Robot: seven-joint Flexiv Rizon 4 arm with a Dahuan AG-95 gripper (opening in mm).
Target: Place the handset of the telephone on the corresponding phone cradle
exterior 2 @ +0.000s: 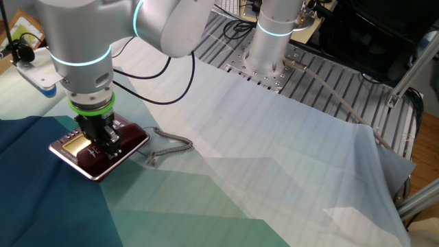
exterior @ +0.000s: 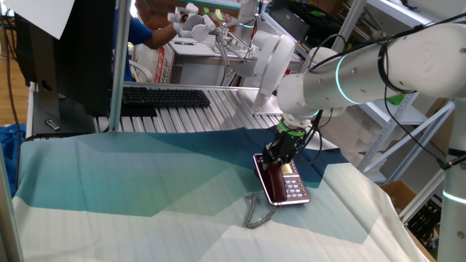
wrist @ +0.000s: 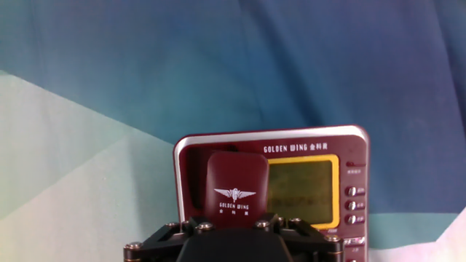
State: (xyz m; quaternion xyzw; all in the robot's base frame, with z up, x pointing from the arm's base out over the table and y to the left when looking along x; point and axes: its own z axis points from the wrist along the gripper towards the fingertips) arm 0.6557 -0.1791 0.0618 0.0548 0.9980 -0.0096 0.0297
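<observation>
- One handset (wrist: 234, 187) lies in the telephone (exterior: 282, 182) cradle, left of the display (wrist: 302, 189).
- End effector (exterior 2: 103, 140) straddles it; grip state cannot be determined.
- Step: seating. Next: release, retract upward.

Robotics lab: shelving (exterior: 378, 109), aluminium table (exterior 2: 329, 82)

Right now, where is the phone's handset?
The handset lies on the left side of the telephone, beside its yellow display, under the gripper.
</observation>
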